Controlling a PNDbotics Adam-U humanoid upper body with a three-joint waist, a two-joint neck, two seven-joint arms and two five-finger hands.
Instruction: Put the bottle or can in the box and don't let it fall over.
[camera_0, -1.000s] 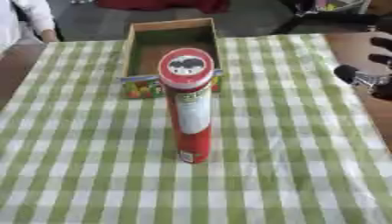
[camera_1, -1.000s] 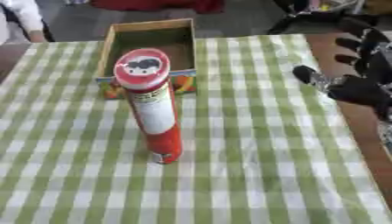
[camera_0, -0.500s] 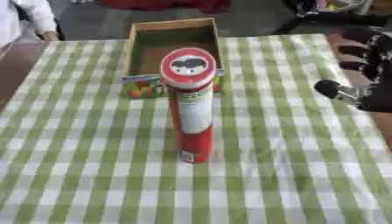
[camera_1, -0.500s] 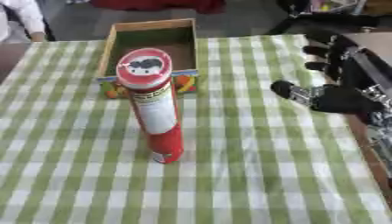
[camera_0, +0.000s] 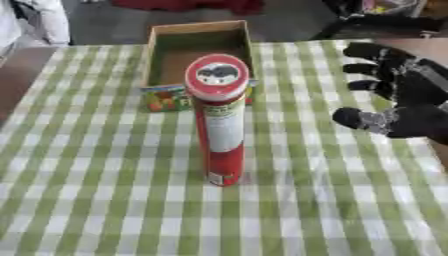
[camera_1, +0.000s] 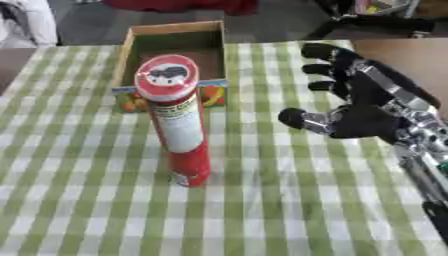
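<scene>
A tall red can (camera_0: 222, 130) with a white label and a round red lid stands upright on the green-checked tablecloth, near the middle. Behind it lies an open cardboard box (camera_0: 157, 50) with a colourful front flap; nothing shows inside it. My right hand (camera_1: 363, 107), black with silver joints, hovers open to the right of the can, fingers spread and thumb pointing toward it, a clear gap away. The left hand shows in neither view.
The checked tablecloth (camera_0: 105, 200) covers the table; bare brown wood (camera_1: 394, 55) shows at the right edge beyond the cloth. Dark furniture and a pale garment stand past the far edge.
My right hand has come in from the right edge toward the can, and more of its fingers and wrist now show. The can and the box have not moved.
</scene>
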